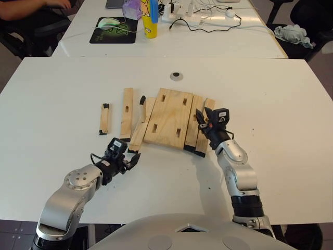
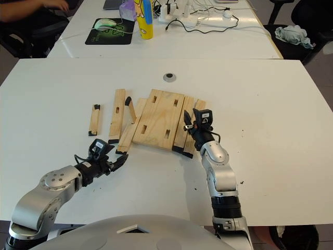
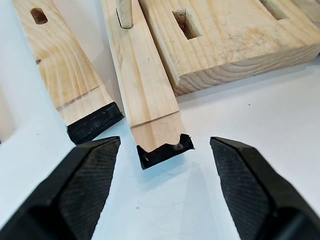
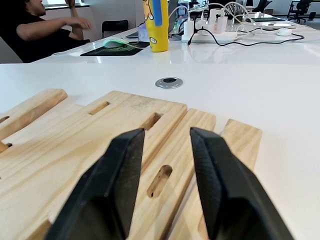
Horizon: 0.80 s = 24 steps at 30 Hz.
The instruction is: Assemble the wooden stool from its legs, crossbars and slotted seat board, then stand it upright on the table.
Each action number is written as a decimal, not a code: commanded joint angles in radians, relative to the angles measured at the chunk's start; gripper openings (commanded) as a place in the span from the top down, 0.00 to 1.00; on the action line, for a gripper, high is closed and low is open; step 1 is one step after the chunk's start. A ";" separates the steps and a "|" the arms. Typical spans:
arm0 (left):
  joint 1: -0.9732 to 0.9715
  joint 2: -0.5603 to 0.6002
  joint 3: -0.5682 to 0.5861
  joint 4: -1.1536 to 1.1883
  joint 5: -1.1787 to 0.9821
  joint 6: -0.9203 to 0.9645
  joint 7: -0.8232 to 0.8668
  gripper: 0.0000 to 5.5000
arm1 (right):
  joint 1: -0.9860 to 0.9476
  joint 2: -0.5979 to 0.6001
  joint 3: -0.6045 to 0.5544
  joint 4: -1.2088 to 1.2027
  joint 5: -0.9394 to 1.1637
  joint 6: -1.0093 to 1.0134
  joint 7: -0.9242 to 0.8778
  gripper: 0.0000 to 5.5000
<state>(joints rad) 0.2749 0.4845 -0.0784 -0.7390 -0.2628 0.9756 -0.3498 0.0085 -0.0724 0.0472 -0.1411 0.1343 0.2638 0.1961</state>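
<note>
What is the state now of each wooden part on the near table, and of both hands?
Seat board: lying down, slots empty.
Left legs: lying flat, one with a crossbar standing in its slot.
Right legs: lying flat, beside the board.
Short crossbar: lying apart, loose.
Left hand: open, empty.
Right hand: open, empty.

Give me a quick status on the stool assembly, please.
Left gripper open, at black-capped end of a leg. Right gripper open, over the legs right of the seat board. One crossbar standing in a left leg's slot, all else lying flat on table. Nothing blocking either gripper.
</note>
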 commanded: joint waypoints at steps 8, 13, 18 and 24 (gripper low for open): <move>-0.055 -0.078 -0.066 0.052 0.029 0.009 0.081 0.39 | -0.029 -0.010 0.008 -0.012 0.006 0.037 0.015 0.69; -0.045 -0.104 -0.068 0.076 0.050 -0.002 0.120 0.39 | -0.033 -0.016 0.005 -0.007 0.010 0.044 0.022 0.69; -0.047 -0.145 -0.096 0.117 0.074 -0.026 0.153 0.39 | -0.052 -0.022 0.007 -0.003 0.013 0.057 0.034 0.69; -0.071 -0.198 -0.101 0.164 0.099 -0.048 0.195 0.39 | -0.061 -0.031 0.007 0.004 0.017 0.062 0.045 0.69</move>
<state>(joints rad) 0.2123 0.2962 -0.1819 -0.5973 -0.1810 0.9272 -0.1730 -0.0394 -0.1007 0.0536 -0.1431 0.1448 0.3104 0.2322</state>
